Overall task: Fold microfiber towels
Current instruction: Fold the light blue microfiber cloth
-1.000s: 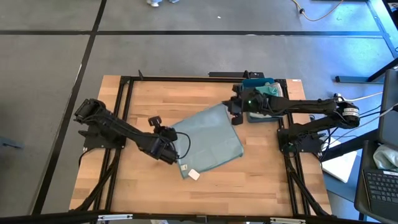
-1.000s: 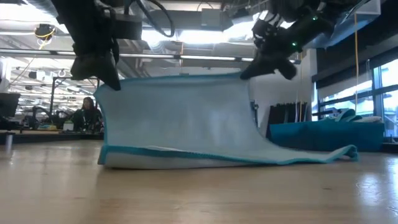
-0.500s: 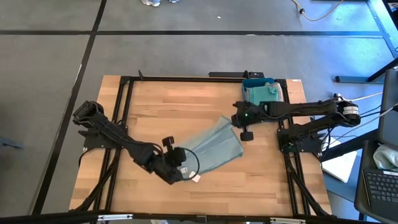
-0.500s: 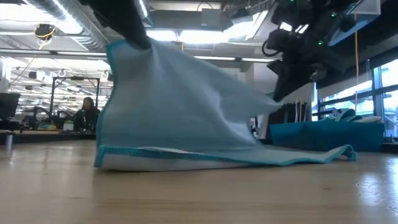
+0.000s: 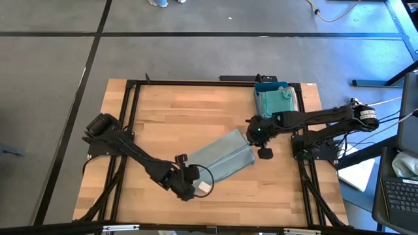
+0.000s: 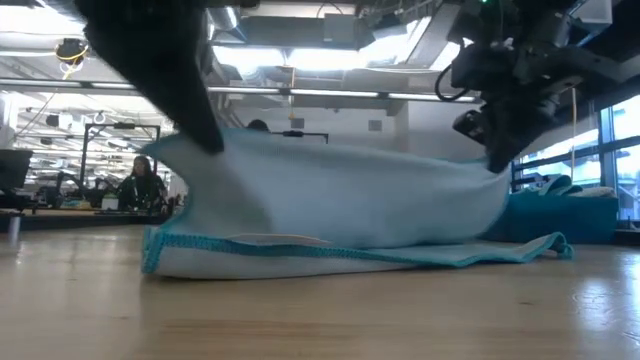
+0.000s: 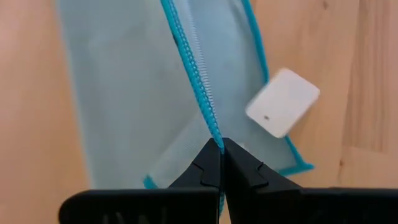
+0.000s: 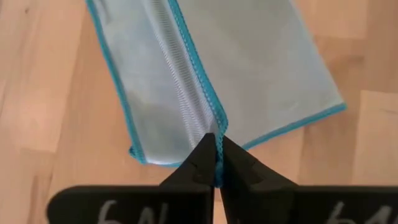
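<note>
The left gripper [image 5: 189,187] and right gripper [image 5: 256,136], both clamped on the towel's [image 5: 222,160] edge, are now lowering it over the near edge, so the first fold is almost closing.

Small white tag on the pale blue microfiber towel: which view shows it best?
The left wrist view: the small white tag lies flat and unobstructed. The high view shows it as a speck; the low and right wrist views don't show it.

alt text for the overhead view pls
Two dark robot arms fold a pale blue towel in half on a wooden table; the left gripper and right gripper each pinch an edge of it. A stack of towels sits at the far right.
</note>
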Available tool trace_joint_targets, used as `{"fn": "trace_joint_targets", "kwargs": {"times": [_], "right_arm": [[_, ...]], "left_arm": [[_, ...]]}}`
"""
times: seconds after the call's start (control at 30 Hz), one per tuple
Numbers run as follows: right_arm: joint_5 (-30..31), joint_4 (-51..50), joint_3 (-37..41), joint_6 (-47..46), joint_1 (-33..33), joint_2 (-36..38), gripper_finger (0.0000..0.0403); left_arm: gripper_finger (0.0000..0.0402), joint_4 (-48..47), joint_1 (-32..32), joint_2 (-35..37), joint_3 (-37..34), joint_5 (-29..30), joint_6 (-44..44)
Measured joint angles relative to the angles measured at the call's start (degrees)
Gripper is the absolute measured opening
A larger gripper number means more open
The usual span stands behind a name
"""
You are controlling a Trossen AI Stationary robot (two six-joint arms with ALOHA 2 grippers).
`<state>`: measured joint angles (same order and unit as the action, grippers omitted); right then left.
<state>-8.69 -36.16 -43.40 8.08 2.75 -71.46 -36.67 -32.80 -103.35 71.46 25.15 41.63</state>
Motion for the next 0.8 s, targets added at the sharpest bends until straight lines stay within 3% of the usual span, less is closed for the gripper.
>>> {"fn": "trace_joint_targets", "kwargs": {"times": [0.53,0.63,0.8], "right_arm": [[0.7,3.0,3.9,1.6,-1.6,-0.1,0.0016],[6.9,6.5,3.9,3.4,-1.6,-0.1,0.001],[22.2,18.6,4.0,8.2,-1.6,-0.1,0.0007]], "left_arm": [[0.0,2.8,-0.1,-2.0,0.0,-4.6,-1.7],[0.0,-2.1,0.7,-1.3,0.0,-3.8,-1.4],[0.0,-9.7,1.6,0.8,0.0,0.5,-1.7]]}}
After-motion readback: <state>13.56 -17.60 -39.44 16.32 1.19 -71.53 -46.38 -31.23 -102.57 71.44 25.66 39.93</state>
